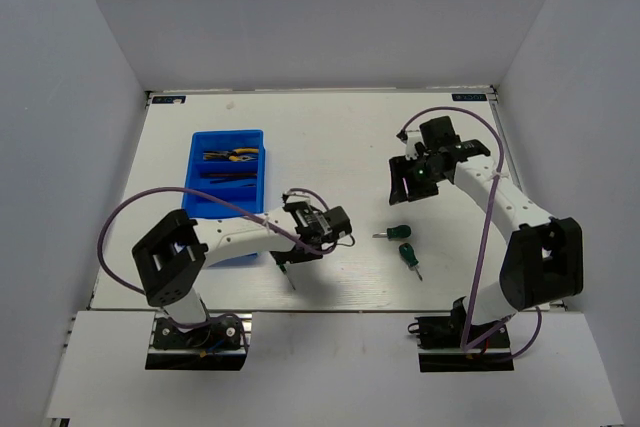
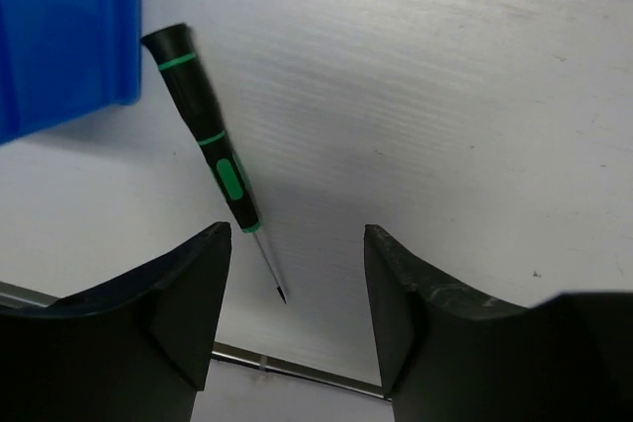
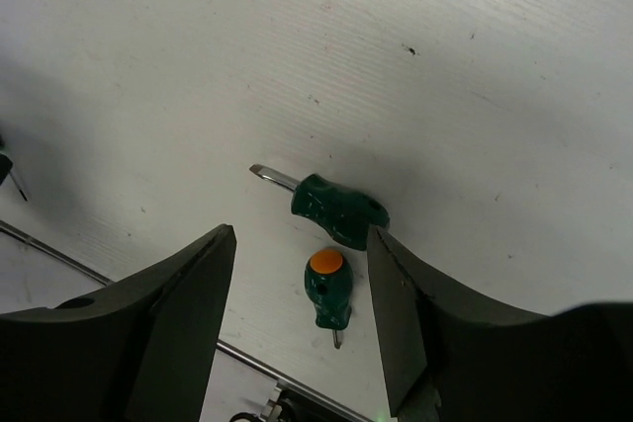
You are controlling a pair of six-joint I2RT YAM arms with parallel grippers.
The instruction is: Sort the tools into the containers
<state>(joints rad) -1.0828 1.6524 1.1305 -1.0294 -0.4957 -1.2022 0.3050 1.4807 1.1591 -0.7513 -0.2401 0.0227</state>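
- Top external – the tray (image 1: pixel 228 134) is sitting on the left half of the table (image 1: pixel 330 137), its long side running away from the arms. Pliers (image 1: pixel 232 156) with yellow handles are lying in its far compartment. Darker pieces are lying in the next compartment, too small to name. The left gripper (image 1: pixel 300 250) is hanging just off the tray's near right corner, over the thin screwdriver (image 1: pixel 286 269), which is lying on the table beside that corner. Two stubby screwdrivers (image 1: pixel 393 233) are lying close together on the table between the arms. The right gripper (image 1: pixel 405 182) is hovering beyond them, apart from both.
- Left wrist – the left gripper (image 2: pixel 297 274) is showing its fingers (image 2: pixel 193 294) spread wide above the table (image 2: pixel 445 96). The thin screwdriver (image 2: pixel 213 145) is lying flat there, its black, green-banded handle reaching toward the tray (image 2: pixel 59 37) corner at upper left. Its thin tip is pointing into the gap, nearer the picture-left finger. Whether handle and tray are touching, I cannot tell.
- Right wrist – the right gripper (image 3: pixel 300 244) is also holding its fingers (image 3: pixel 178 323) spread. Between them, down on the table (image 3: pixel 445 66), one stubby screwdriver (image 3: pixel 336 210) is lying on its side with its blade pointing picture-left. The other stubby screwdriver (image 3: pixel 328 289) is lying just beside it, its orange cap facing the camera. Whether the two are touching is unclear.
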